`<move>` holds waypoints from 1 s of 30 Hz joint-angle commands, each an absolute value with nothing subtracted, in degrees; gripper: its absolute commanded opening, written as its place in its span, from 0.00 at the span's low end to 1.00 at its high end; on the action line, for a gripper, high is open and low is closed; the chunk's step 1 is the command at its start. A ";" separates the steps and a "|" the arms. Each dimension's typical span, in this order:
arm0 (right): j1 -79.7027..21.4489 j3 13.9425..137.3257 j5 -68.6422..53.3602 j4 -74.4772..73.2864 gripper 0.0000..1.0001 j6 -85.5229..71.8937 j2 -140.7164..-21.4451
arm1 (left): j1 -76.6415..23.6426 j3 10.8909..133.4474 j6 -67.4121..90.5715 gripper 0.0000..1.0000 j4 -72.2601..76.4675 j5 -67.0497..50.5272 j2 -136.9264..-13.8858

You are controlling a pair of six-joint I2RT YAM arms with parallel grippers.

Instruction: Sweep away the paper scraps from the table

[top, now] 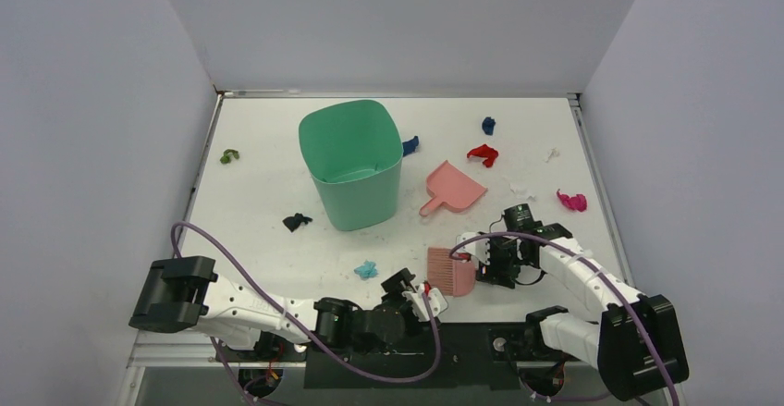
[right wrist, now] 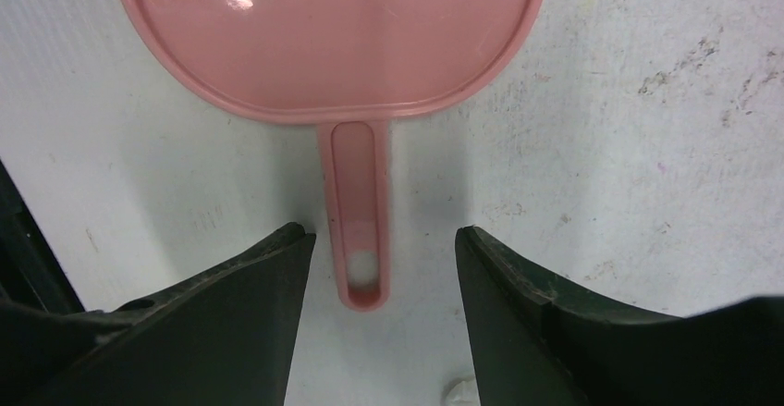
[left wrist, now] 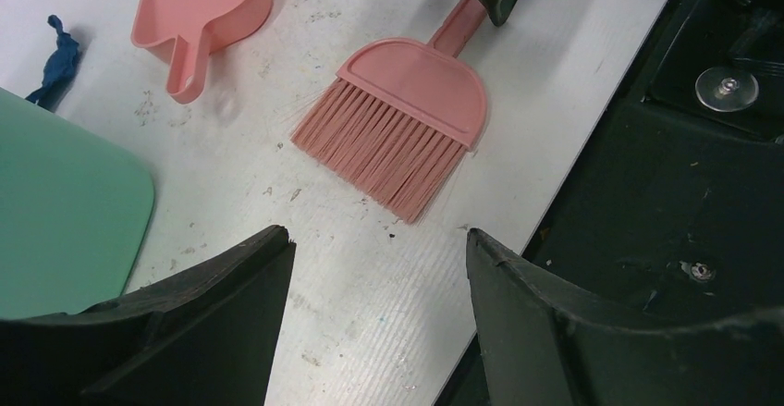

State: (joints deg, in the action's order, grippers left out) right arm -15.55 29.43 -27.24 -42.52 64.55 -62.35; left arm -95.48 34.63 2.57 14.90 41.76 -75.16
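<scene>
Right wrist view: brush (right wrist: 328, 45) pickup pending.
We log right gripper (right wrist: 381, 231) open astride handle; left gripper (left wrist: 376, 235) open, empty. Next, likely: close.

The scuffed white counter (top: 259, 193) before me carried a green bin (top: 351, 161) near its middle, a pink dustpan (top: 453, 189) just right of it, and a pink brush (top: 451, 272) lying flat by my near edge. Scattered about were an olive scrap (top: 229, 156), black scrap (top: 297, 222), teal scrap (top: 366, 269), two blue scraps (top: 488, 126), red scrap (top: 483, 154) and magenta scrap (top: 572, 201).
</scene>
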 commanded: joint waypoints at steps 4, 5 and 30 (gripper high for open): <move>-17.15 28.62 -24.64 -37.86 0.52 61.75 -65.80 | -95.71 34.87 2.03 0.66 16.88 42.03 -75.65; -17.26 28.78 -24.61 -37.88 0.49 61.71 -66.32 | -95.65 34.81 1.39 0.66 17.25 42.18 -75.81; -19.55 48.87 -37.42 -58.23 0.05 59.21 -82.40 | -96.39 36.47 -30.07 0.73 33.87 43.37 -91.33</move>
